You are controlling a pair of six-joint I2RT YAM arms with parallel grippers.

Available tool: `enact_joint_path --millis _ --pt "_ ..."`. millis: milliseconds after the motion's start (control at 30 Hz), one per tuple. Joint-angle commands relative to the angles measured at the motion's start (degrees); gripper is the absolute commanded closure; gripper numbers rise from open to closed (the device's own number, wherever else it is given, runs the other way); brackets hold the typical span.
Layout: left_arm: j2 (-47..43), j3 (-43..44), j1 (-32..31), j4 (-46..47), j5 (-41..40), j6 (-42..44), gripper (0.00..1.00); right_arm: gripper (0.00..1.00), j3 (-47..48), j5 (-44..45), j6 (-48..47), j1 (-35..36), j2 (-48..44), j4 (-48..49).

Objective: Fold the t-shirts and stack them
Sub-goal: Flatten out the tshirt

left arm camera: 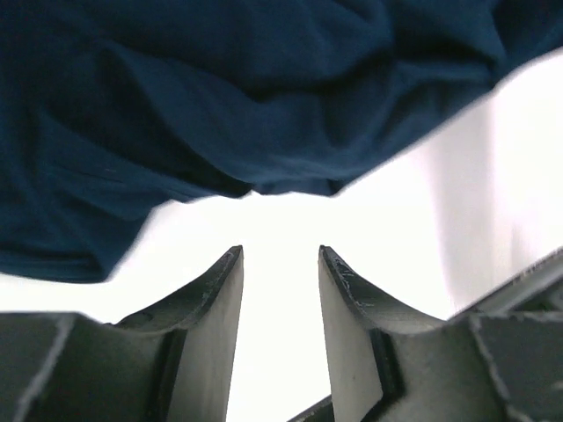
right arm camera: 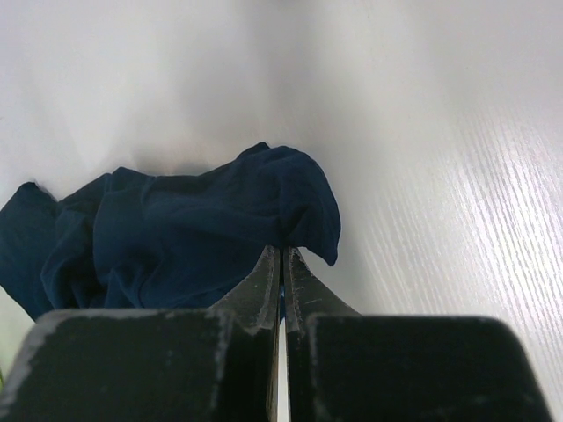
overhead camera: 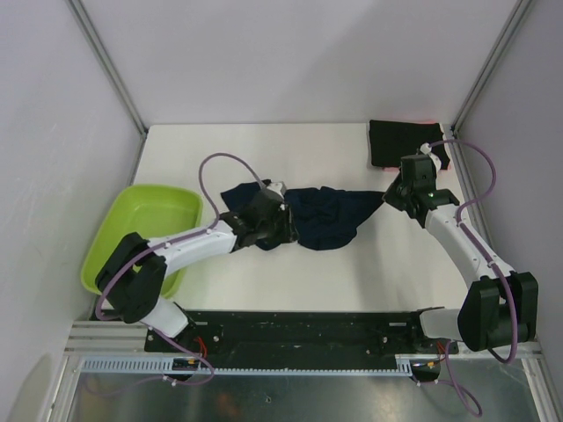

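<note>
Between my left gripper [overhead camera: 288,227] and right gripper [overhead camera: 387,195] the navy t-shirt [overhead camera: 330,215] lies crumpled on the table [overhead camera: 264,149]. Just beyond the right gripper sits the folded black t-shirt [overhead camera: 396,141], visible only from overhead. Wrist views settle the jaws: right pinched tight on a navy fold, left apart, cloth just ahead, none between.
</note>
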Motion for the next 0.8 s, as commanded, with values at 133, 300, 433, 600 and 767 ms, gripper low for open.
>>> enact_joint_path --millis 133,300,433,600,767 --pt "6.42 3.77 -8.94 5.0 1.45 -3.5 0.5 1.0 2.71 0.88 -0.58 0.3 -1.59 -0.5" --pt "11.01 7.9 -10.41 7.33 1.31 -5.12 0.48 1.0 3.87 0.63 -0.67 0.29 -3.28 -2.49" --pt "11.73 9.01 -11.14 10.25 0.65 -5.31 0.48 1.0 6.34 -0.77 -0.4 0.43 -5.54 -5.13" --pt "9.81 7.38 -11.43 11.26 -1.49 -5.01 0.47 1.0 10.89 -3.61 1.19 1.82 -8.16 -7.89" --pt "3.88 2.56 -11.44 15.36 -4.2 -3.67 0.41 1.0 16.1 -2.94 3.4 7.51 -7.08 -8.85"
